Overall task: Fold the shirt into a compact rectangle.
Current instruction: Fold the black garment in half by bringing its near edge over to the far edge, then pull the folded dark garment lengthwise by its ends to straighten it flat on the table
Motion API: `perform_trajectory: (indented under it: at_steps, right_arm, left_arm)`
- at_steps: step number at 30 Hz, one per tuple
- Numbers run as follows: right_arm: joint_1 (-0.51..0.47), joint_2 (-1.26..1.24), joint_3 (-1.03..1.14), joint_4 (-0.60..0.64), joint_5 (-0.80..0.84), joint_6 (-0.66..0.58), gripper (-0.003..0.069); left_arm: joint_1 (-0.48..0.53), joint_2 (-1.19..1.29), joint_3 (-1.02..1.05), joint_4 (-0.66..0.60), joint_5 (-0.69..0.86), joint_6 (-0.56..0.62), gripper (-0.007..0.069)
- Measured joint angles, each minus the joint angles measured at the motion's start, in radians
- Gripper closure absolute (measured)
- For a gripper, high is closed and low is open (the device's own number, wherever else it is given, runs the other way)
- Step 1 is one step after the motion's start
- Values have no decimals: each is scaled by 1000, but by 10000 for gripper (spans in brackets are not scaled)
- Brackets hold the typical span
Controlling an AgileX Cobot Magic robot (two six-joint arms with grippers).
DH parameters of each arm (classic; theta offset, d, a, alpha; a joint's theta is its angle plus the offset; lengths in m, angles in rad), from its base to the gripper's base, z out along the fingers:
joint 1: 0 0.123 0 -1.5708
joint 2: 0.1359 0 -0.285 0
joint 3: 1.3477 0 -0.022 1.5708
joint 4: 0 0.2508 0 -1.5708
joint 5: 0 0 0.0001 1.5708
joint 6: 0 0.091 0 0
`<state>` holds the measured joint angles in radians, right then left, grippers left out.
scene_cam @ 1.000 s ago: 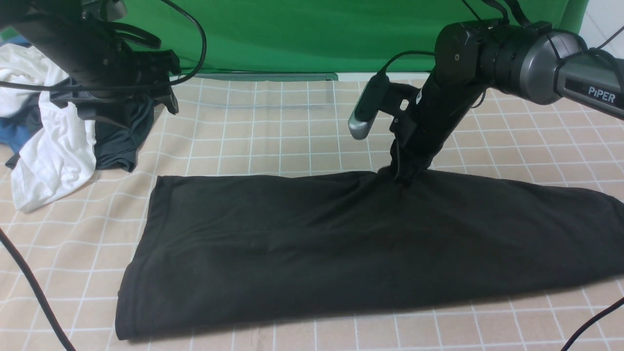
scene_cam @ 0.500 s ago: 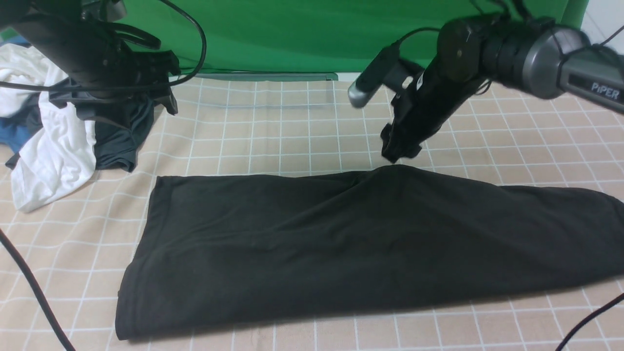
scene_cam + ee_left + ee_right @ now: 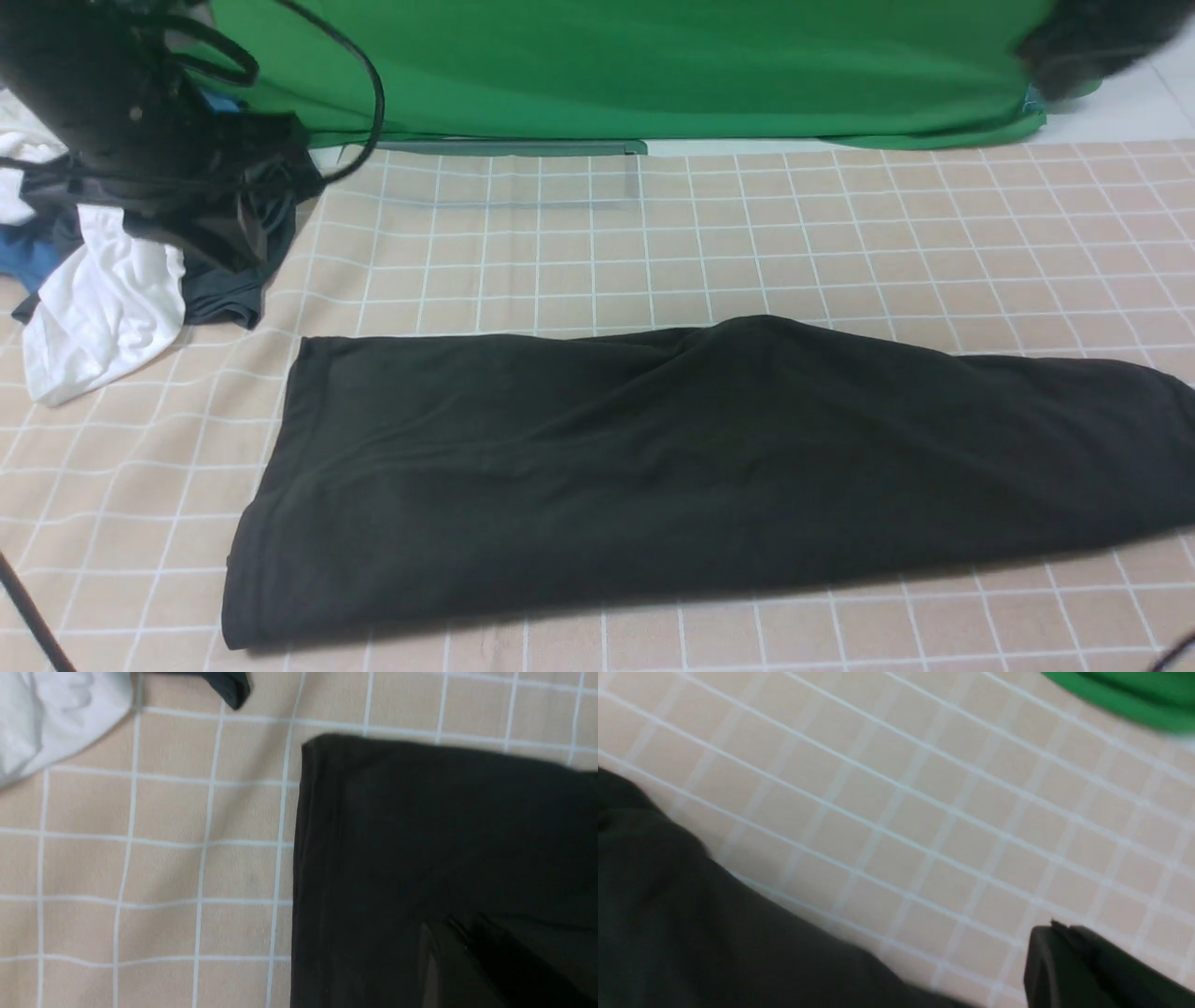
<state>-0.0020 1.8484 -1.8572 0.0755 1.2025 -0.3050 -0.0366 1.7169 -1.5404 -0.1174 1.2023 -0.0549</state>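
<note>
The black shirt (image 3: 709, 467) lies folded into a long band across the checked table cloth, with a low hump at the middle of its far edge. Its left end shows in the left wrist view (image 3: 444, 835), another part in the right wrist view (image 3: 691, 928). My left arm (image 3: 140, 140) hangs at the far left over the clothes pile; the left gripper (image 3: 460, 926) is shut and holds nothing. My right gripper (image 3: 1057, 927) is shut and empty above bare cloth, clear of the shirt. Only a dark blur of the right arm (image 3: 1092, 37) shows at the top right.
A pile of clothes lies at the far left: a white garment (image 3: 103, 299), a dark grey garment (image 3: 233, 289) and a bit of blue cloth (image 3: 28, 261). A green backdrop (image 3: 607, 65) closes the far side. A cable crosses the near left corner (image 3: 28, 616).
The right gripper let go of the shirt's far edge, rose and drew back to the top right, almost out of view. The left arm shifted slightly and its gripper closed.
</note>
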Motion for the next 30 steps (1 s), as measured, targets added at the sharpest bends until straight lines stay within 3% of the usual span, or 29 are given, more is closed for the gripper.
perform_trajectory:
  at_steps: [7,9,10,11,12,14,16,20,30]
  right_arm:
    - [-141,-97,344,30,6,3,613]
    - [-168,-96,429,33,-47,5,545]
    - [-180,-91,461,34,-78,8,487]
    - [-195,-85,491,34,-112,10,384]
    - [-195,-84,494,34,-112,11,384]
    - [-217,-70,518,34,-137,15,203]
    - [-230,-55,519,33,-146,18,111]
    - [-250,-10,519,28,-158,18,102]
    - [-269,90,519,16,-190,0,74]
  left_arm:
    - [3,0,198,-91,8,8,608]
    - [3,0,227,-115,-1,10,608]
    - [3,0,231,-122,-10,10,608]
    - [3,0,233,-127,-19,10,608]
    - [3,0,233,-127,-19,10,608]
    - [4,0,235,-126,-24,10,606]
    - [5,0,235,-126,-25,7,600]
    - [5,0,235,-122,-29,-18,549]
    - [5,0,236,-123,-67,-26,330]
